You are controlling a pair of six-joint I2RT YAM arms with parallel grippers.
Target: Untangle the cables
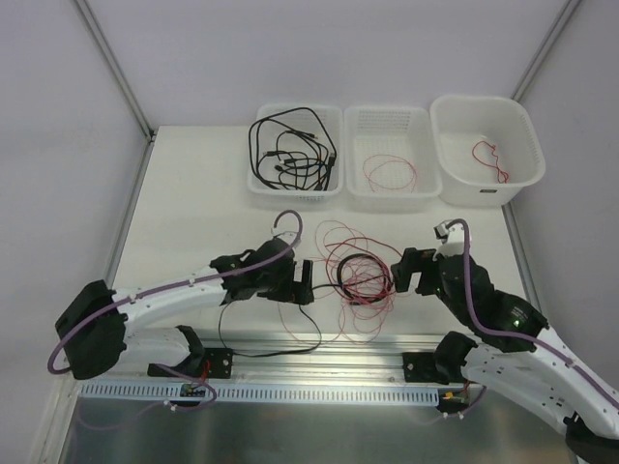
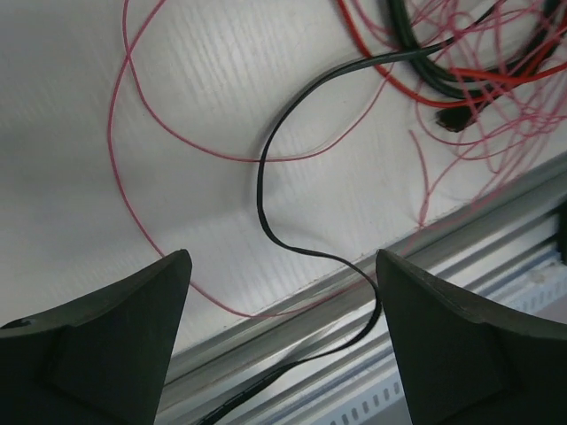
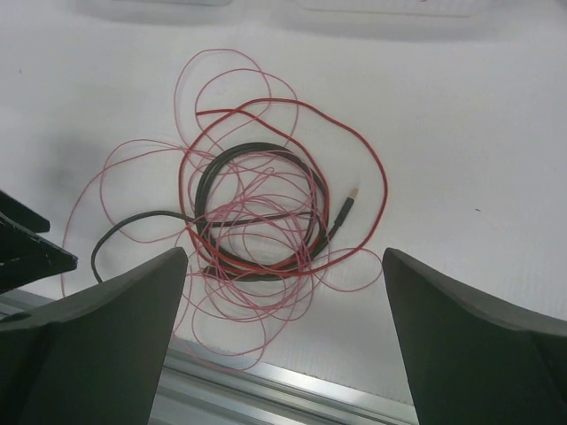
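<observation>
A tangle of cables (image 1: 360,275) lies on the white table between my two grippers: a coiled black cable (image 3: 209,175), a thicker red wire (image 3: 372,159) and several thin pink loops (image 3: 229,80). The black cable's plug end (image 3: 345,212) lies at the coil's right. Its tail (image 2: 262,205) runs out of the pile, over the table's front rail (image 2: 461,257) and back left (image 1: 280,353). My left gripper (image 1: 305,282) is open and empty just left of the pile, above the tail (image 2: 282,297). My right gripper (image 1: 406,273) is open and empty just right of the pile (image 3: 283,301).
Three white bins stand at the back: the left one (image 1: 261,188) holds several black cables (image 1: 290,150), the middle one (image 1: 356,193) a thin red wire (image 1: 390,174), the right one (image 1: 450,184) a small red wire (image 1: 491,159). A metal rail (image 1: 368,360) runs along the table's near edge.
</observation>
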